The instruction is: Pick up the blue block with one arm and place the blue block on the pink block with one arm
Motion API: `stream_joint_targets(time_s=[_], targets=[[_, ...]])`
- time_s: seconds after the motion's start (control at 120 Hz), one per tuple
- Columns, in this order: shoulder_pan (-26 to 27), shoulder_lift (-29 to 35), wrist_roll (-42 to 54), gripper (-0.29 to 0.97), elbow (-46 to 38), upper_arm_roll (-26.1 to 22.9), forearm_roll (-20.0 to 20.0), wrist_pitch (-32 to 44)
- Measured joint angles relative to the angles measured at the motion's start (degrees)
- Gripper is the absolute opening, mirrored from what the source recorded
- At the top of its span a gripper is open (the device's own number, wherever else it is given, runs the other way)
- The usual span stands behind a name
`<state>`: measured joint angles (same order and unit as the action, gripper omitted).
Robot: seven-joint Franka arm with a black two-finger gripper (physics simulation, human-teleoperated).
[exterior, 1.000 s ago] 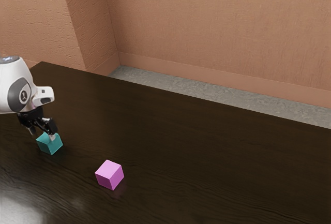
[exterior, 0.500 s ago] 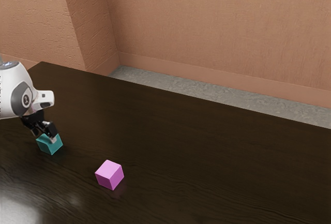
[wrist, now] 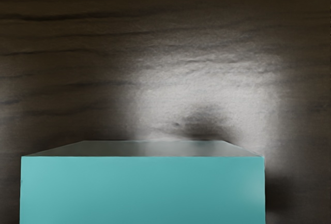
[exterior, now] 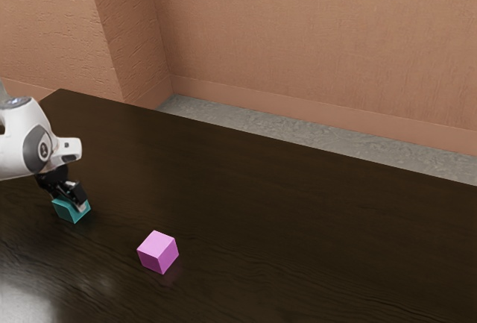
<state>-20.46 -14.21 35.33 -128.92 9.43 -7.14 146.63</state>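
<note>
We find the fingers [exterior: 74,190] spread astride the blue block [exterior: 72,212], which sits on the worktop [exterior: 298,218] well apart from the pink block [exterior: 157,251], and we judge that an off-centre closure may skew the block and let it slip on lifting.

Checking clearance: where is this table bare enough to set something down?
Bare: all the table to the exterior view's right of the pink block, and the gap between it and the blue block. Crowded: at the blue block, under the gripper.
</note>
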Motion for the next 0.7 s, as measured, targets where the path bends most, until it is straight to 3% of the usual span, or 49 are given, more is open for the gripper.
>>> stream_joint_targets(time_s=[0.4,0.7], targets=[[-0.4,-0.5,1.3,0.68,-0.5,-0.2,-1.7,1.1],[-0.3,-0.5,1.7,0.41,-0.4,-0.4,-2.2,1.2]])
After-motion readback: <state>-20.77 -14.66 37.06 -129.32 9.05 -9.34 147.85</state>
